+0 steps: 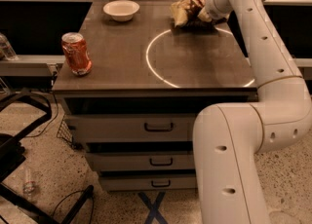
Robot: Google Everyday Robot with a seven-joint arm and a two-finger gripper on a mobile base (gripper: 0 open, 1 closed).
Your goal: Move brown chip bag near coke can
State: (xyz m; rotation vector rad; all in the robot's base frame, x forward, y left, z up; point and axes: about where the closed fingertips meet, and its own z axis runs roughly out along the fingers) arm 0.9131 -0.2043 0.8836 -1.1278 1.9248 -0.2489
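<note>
The brown chip bag [183, 11], crumpled with tan-yellow patches, lies at the far right of the table top [195, 65]. My gripper [199, 14] is at the bag's right side, right against it, with the arm reaching in from the right. The coke can [76, 53], red-orange with a silver top, stands upright near the front left corner of the table, well apart from the bag.
A white bowl [121, 9] sits at the far left of the table. A white circle [195, 55] is marked on the table top. Drawers [158, 126] are below the table front. A black frame [19, 135] and cables lie on the floor at left.
</note>
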